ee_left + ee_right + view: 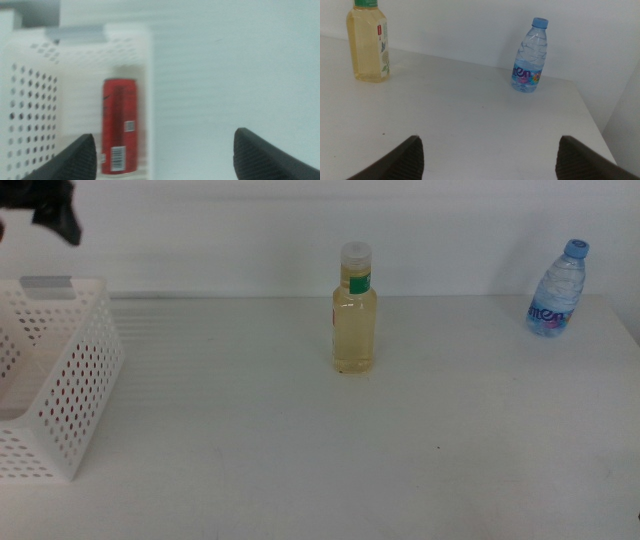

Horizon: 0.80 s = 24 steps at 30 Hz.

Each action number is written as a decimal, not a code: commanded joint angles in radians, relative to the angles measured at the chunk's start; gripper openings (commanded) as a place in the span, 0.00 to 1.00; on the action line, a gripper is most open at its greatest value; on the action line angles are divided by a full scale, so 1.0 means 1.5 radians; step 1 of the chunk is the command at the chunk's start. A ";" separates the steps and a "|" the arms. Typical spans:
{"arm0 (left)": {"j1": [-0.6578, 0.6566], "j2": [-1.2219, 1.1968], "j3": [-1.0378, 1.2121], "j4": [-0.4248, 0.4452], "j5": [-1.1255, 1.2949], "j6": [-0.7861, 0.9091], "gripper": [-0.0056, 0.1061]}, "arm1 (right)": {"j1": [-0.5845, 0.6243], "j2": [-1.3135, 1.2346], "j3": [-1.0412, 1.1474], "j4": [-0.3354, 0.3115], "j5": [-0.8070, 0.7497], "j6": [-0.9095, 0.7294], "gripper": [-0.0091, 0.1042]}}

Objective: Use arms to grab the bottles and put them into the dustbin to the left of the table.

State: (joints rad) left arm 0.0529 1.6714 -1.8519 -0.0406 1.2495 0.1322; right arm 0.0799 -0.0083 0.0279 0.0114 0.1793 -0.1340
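The clear bottle of yellow liquid (355, 310) stands upright mid-table; it also shows in the right wrist view (368, 42). The small blue-capped water bottle (557, 290) stands at the far right; it also shows in the right wrist view (530, 57). The red cola can (120, 132) lies inside the white perforated dustbin (75, 395), whose wall (30, 100) shows in the left wrist view. My left gripper (162, 155) is open and empty above the dustbin; only a dark part of that arm (55, 205) shows in the middle view's top left corner. My right gripper (490, 157) is open and empty over the table, short of both bottles.
The white table (300, 440) runs to its right edge (592, 120) just past the water bottle. A white wall stands behind the table. The dustbin has a grey tab (45, 281) on its rim.
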 commanded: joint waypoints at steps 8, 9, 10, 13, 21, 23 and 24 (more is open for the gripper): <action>-0.128 -0.158 0.139 0.011 -0.089 -0.037 0.84 | -0.003 -0.019 -0.005 -0.004 -0.051 -0.007 0.78; -0.138 -0.173 0.166 0.011 -0.114 -0.037 0.84 | -0.003 -0.019 -0.005 -0.004 -0.051 -0.007 0.78; -0.146 -0.184 0.188 0.011 -0.134 -0.037 0.84 | -0.003 -0.019 -0.005 -0.004 -0.051 -0.007 0.78; -0.175 -0.219 0.263 0.011 -0.203 -0.034 0.84 | -0.003 -0.019 -0.005 -0.004 -0.051 -0.007 0.78; -0.217 -0.309 0.472 0.009 -0.397 -0.029 0.84 | -0.003 -0.019 -0.005 -0.004 -0.051 -0.007 0.78; -0.220 -0.330 0.520 0.005 -0.441 -0.029 0.84 | -0.003 -0.019 -0.005 -0.004 -0.051 -0.007 0.78; -0.220 -0.342 0.547 0.003 -0.464 -0.029 0.84 | -0.003 -0.019 -0.005 -0.004 -0.051 -0.007 0.78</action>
State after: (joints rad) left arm -0.2711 1.2135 -1.0631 -0.0242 0.6784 0.0958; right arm 0.0799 -0.0083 0.0279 0.0114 0.1793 -0.1340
